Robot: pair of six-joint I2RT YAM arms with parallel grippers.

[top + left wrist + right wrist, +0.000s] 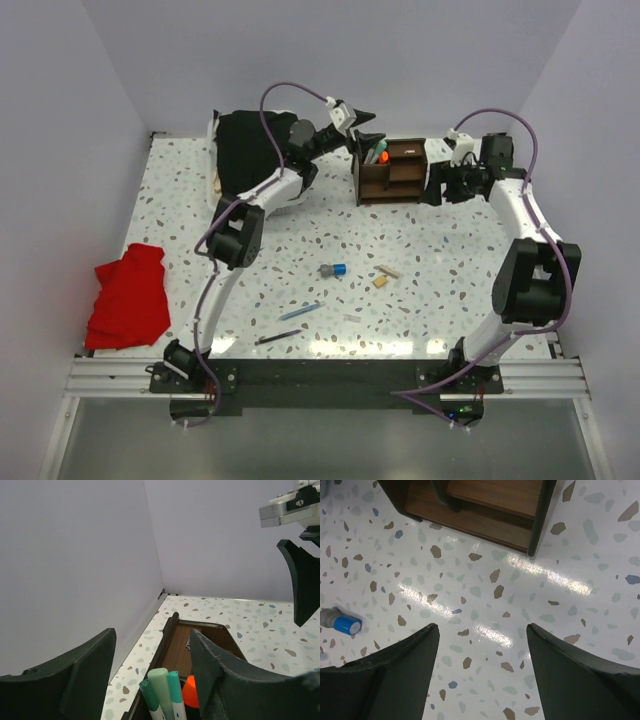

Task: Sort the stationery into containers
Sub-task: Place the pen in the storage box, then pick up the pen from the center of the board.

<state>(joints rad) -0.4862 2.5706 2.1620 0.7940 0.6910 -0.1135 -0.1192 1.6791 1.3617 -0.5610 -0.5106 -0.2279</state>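
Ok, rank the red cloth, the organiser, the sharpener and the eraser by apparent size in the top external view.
1. red cloth
2. organiser
3. sharpener
4. eraser, only slightly smaller than the sharpener

The arms [516,210] have white links, black joints, purple cables [290,86] and dark, curved tool fingers [385,680].

Dark brown wooden organiser [390,170] upright, just left of the right pincer [436,186], under the left pincer [368,127]; pale green pens [161,690] and orange-capped marker [190,692] standing inside. Well behind both pincers, flat on the desk [450,290]: blue-grey sharpener [333,270], tan eraser [381,282], blue pen [300,311], black pen [278,338], perhaps a white pen [352,318].
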